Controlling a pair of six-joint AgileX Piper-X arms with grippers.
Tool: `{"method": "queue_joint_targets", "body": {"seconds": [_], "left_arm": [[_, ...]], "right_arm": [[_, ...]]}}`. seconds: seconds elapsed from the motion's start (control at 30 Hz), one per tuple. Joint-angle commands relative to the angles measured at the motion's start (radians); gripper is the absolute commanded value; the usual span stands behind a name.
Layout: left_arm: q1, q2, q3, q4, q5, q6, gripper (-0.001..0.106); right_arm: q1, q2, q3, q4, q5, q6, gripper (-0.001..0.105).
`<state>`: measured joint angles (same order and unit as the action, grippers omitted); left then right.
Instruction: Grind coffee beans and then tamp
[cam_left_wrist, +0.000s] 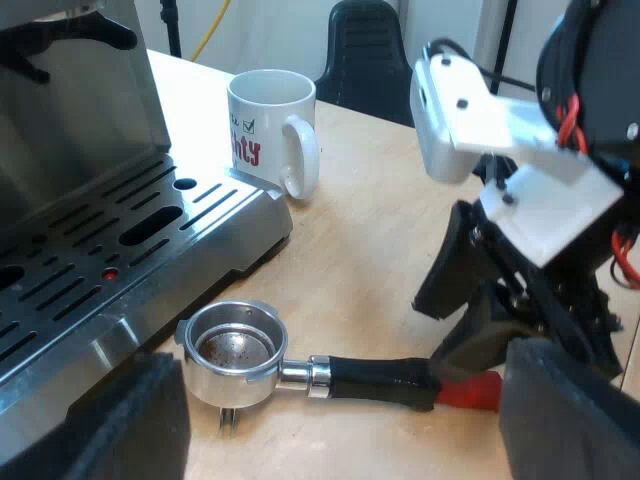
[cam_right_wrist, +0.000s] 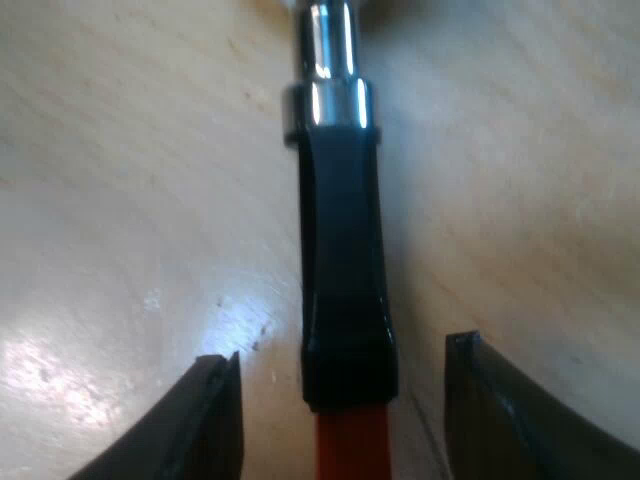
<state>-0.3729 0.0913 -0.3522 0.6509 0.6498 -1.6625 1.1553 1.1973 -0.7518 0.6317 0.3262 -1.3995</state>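
The metal holder (cam_left_wrist: 232, 350) lies on the wooden table (cam_left_wrist: 380, 250) close to the espresso machine's drip tray (cam_left_wrist: 110, 260). Its basket faces up with a few dark specks inside. Its dark handle (cam_left_wrist: 375, 378) ends in red (cam_left_wrist: 470, 390). My right gripper (cam_left_wrist: 470, 365) is lowered over that red end. In the right wrist view the handle (cam_right_wrist: 343, 260) runs between the two black fingers (cam_right_wrist: 215, 415) of my right gripper (cam_right_wrist: 340, 405), with a gap on each side, so it is open. My left gripper (cam_left_wrist: 345, 405) is open, and the holder lies beyond its fingers (cam_left_wrist: 135, 425).
A white mug (cam_left_wrist: 268, 125) with red lettering stands on the table at the drip tray's corner. A black chair (cam_left_wrist: 365, 50) is beyond the table's edge. Bare wood lies between the mug and the right arm.
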Motion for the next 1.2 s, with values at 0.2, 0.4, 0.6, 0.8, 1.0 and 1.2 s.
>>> {"method": "queue_joint_targets", "body": {"seconds": [0.2, 0.4, 0.6, 0.8, 1.0, 1.2], "left_arm": [[-0.005, -0.004, -0.003, -0.004, -0.017, 0.003, 0.066], [-0.005, -0.004, -0.003, 0.002, -0.081, 0.003, 0.066], [-0.005, -0.004, -0.003, 0.015, -0.142, 0.003, 0.066], [-0.005, -0.004, -0.003, 0.032, -0.250, 0.003, 0.066], [-0.005, -0.004, -0.001, 0.058, -0.355, 0.003, 0.066], [-0.005, 0.002, 0.032, 0.043, -0.393, 0.003, 0.066]], "right_arm": [[0.017, -0.076, -0.052, 0.062, -0.001, -0.010, 0.049], [0.100, -0.153, -0.052, 0.061, 0.015, -0.010, 0.049], [0.187, -0.204, -0.052, 0.013, 0.087, -0.017, 0.049], [0.229, -0.217, -0.052, -0.099, 0.111, -0.031, 0.049], [0.236, -0.217, -0.052, -0.233, 0.111, -0.118, 0.049], [0.236, -0.217, -0.052, -0.341, 0.111, -0.211, 0.049]]}}
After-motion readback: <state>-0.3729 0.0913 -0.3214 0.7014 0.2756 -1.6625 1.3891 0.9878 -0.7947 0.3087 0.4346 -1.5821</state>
